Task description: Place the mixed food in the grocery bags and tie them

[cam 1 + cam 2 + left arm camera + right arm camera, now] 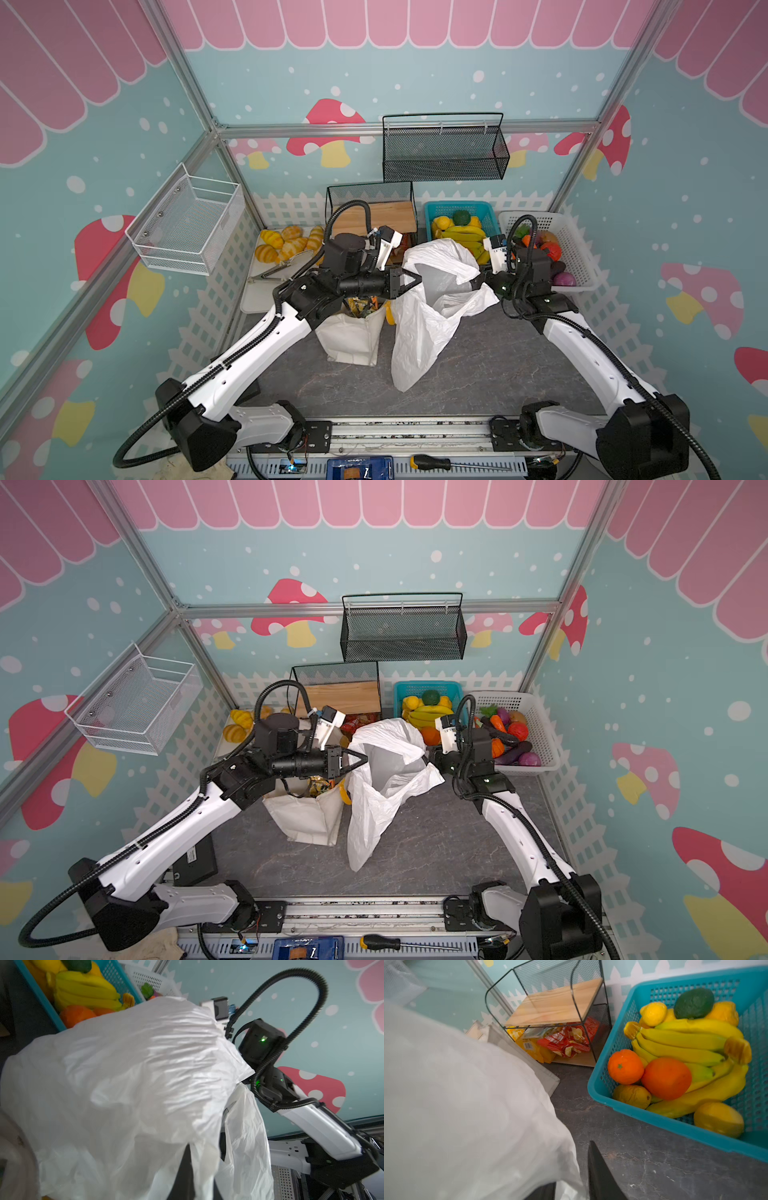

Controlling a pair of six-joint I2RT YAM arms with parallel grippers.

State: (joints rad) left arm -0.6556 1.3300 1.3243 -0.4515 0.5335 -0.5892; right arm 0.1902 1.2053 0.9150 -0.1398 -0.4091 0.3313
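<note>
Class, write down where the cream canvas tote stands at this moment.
In both top views the canvas tote stands on the grey table, left of centre, partly under the left arm and just left of the white plastic bag.

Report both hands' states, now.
Left hand: closed on the white plastic bag rim.
Right hand: open, bag plastic between its fingers.

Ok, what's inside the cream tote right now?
The canvas tote shows gold-black snack packets at its mouth. The left arm covers part of the opening; cloth walls hide anything deeper.
</note>
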